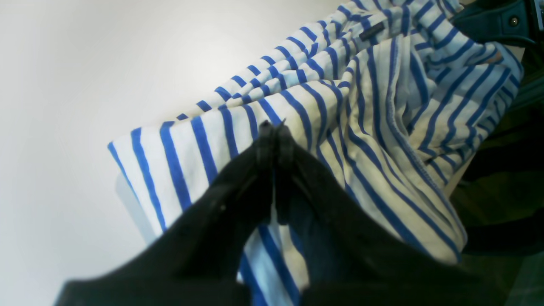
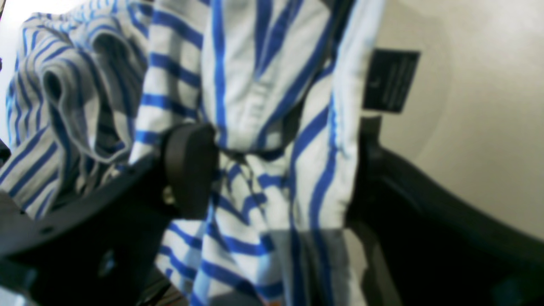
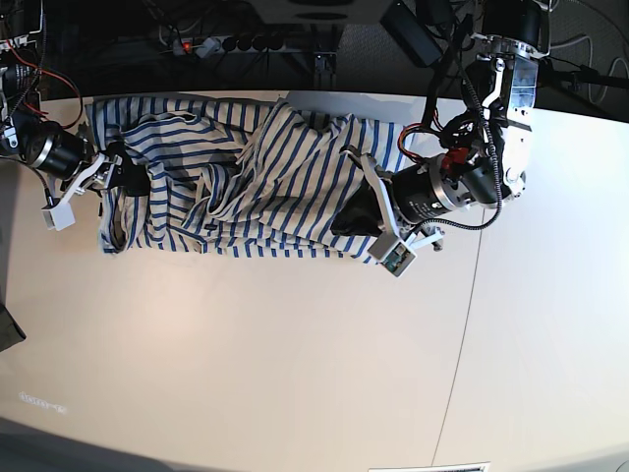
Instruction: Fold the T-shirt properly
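Note:
The T-shirt (image 3: pixel 246 177), white with thin blue stripes, lies crumpled along the far side of the table. My left gripper (image 3: pixel 346 218) is at its right end. In the left wrist view the black fingertips (image 1: pixel 274 129) are pressed together on a fold of the T-shirt (image 1: pixel 382 106), with its edge lifted a little off the table. My right gripper (image 3: pixel 123 179) is at the shirt's left end. In the right wrist view it (image 2: pixel 280 170) is closing on a bunch of striped cloth (image 2: pixel 263 85) between its open pads (image 2: pixel 191 170). The dark neck label (image 2: pixel 391 80) hangs beside it.
The white table (image 3: pixel 295 344) stretches toward the near side, with a seam (image 3: pixel 462 334) running down its right part. Cables and a power strip (image 3: pixel 226 44) lie behind the table's back edge. The left arm's body (image 3: pixel 462 182) stands over the right end of the shirt.

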